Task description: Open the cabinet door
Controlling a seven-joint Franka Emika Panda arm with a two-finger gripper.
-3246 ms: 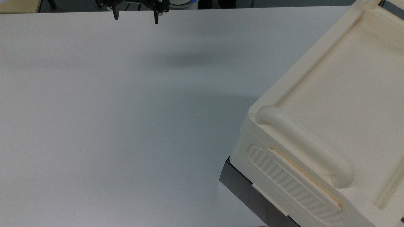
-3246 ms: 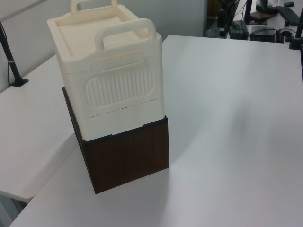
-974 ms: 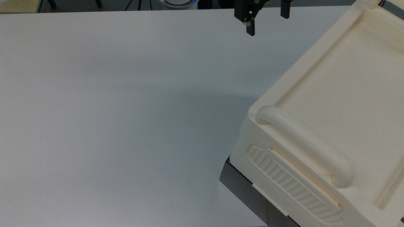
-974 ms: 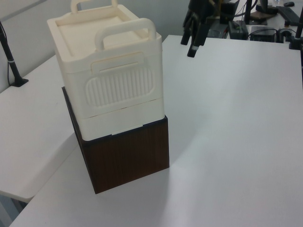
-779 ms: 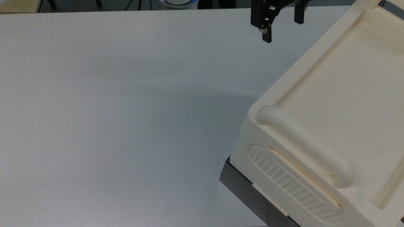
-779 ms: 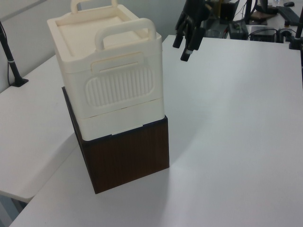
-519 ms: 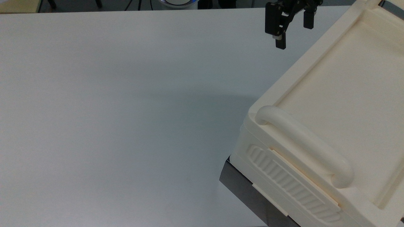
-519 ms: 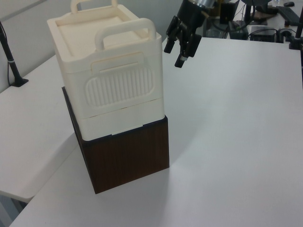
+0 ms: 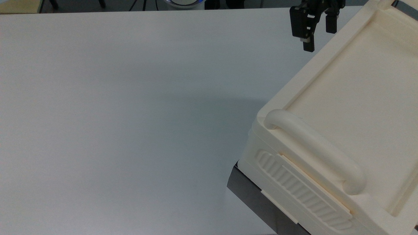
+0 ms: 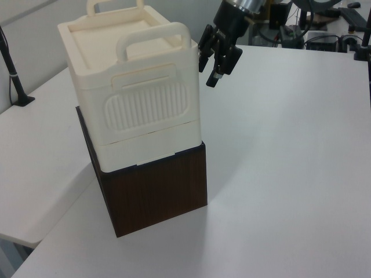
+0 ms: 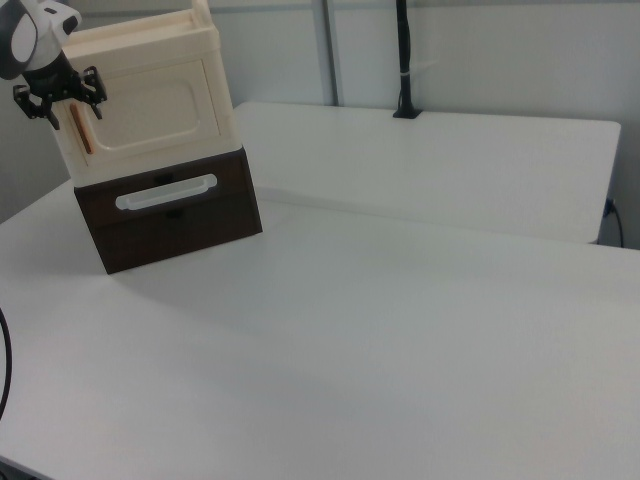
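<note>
1. Now my tool [image 9: 316, 36] has slid across the far edge of the worktop [image 9: 130, 98] from about 11 o'clock in the top view to roughly 1 o'clock, so it hangs just beside the cream cabinet [image 10: 139, 98] and I judge the approach nearly done.
2. Its fingers are spread apart and hold nothing; in the left view the tool [image 10: 210, 65] sits at 12 o'clock, close to the cabinet's upper corner but apart from it.
3. Against the earlier top view, the tool was well apart from the cabinet, over the bare worktop; the cabinet and the dark wooden drawer unit [image 10: 153, 191] under it have not moved.
4. In the right view the cabinet door [image 11: 148, 110] is at 10 o'clock, shut flush, with its copper-orange bar handle [image 11: 83, 131] at the right view's left edge of the panel.
5. There the tool [image 11: 58, 105] is just beside that handle; I cannot tell whether it touches.
6. My next move, as I judge it, is to bring the fingers around the handle and pull outward.
</note>
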